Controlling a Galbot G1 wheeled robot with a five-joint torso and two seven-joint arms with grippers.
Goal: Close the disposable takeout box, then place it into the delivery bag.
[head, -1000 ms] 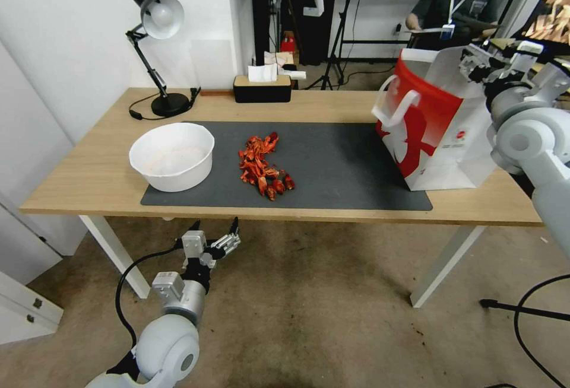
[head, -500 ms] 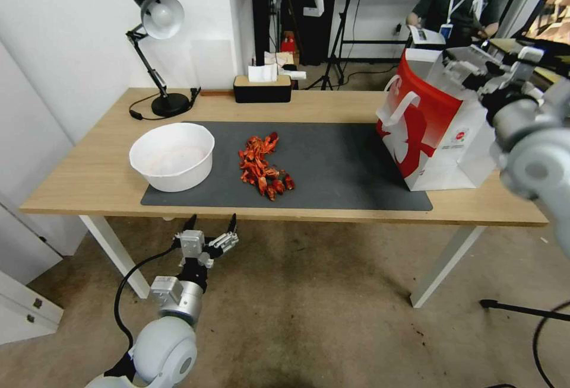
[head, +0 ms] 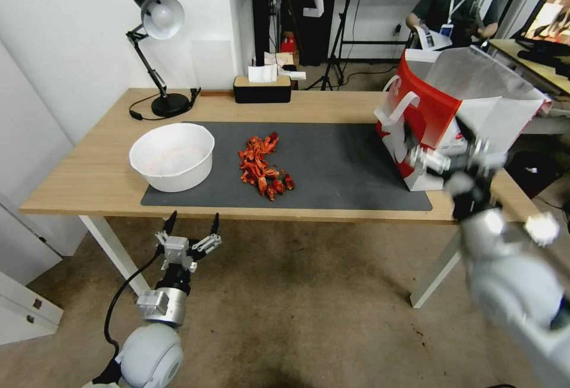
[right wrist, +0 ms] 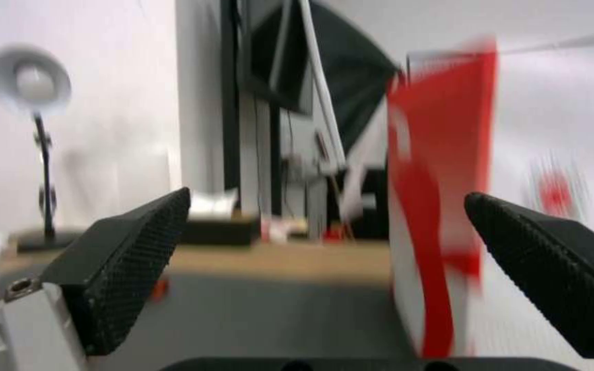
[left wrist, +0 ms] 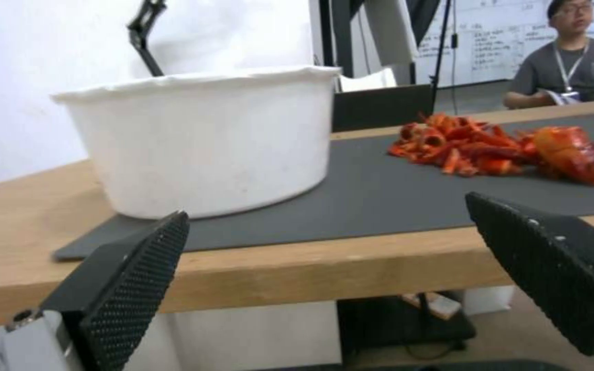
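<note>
One delivery bag upright, mouth open, white bowl beside red scraps

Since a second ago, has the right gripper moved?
Yes. The right gripper has dropped from above the bag's open top, toward the robot, to the bag's near side by the table's front edge.

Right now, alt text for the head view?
A red-and-white bag stands open at the right end of a wooden table, with the right gripper open in front of it. On a dark mat sit a white bowl and a pile of red shells. The left gripper hangs open below the table's near edge.
</note>
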